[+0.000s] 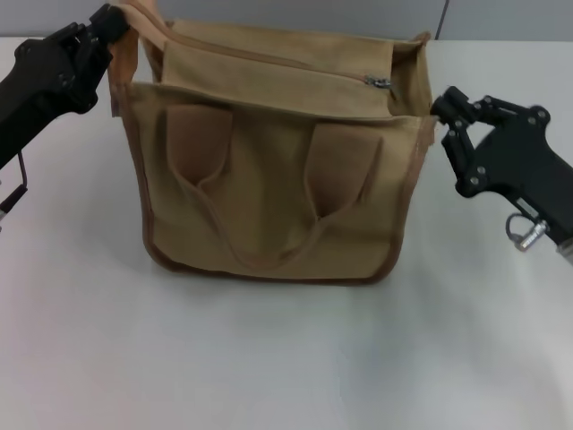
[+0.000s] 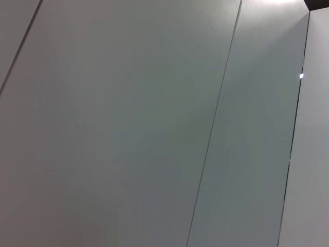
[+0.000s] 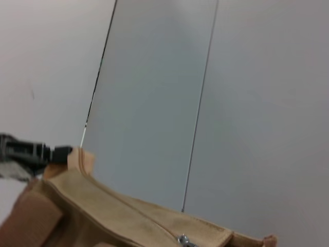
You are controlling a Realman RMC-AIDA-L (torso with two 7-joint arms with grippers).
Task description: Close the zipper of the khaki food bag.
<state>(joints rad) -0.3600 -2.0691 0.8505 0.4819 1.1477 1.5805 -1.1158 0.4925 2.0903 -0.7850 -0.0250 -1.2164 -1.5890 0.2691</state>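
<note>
The khaki food bag (image 1: 269, 188) stands on the desk (image 1: 269, 358) between both arms. The left gripper (image 1: 106, 27) has its jaws clenched on the bag's upper corner, bracing it. The right gripper (image 1: 450, 121) is at the opposite end, jaws shut at the bag's edge. The zipper (image 1: 269, 58) pull tab (image 1: 380, 82) sits just inward of the right jaws, which are about to open.

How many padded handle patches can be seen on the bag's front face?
2: one patch on the robot's left side of the bag front, one patch on its right side. Any on the back are hidden.
</note>
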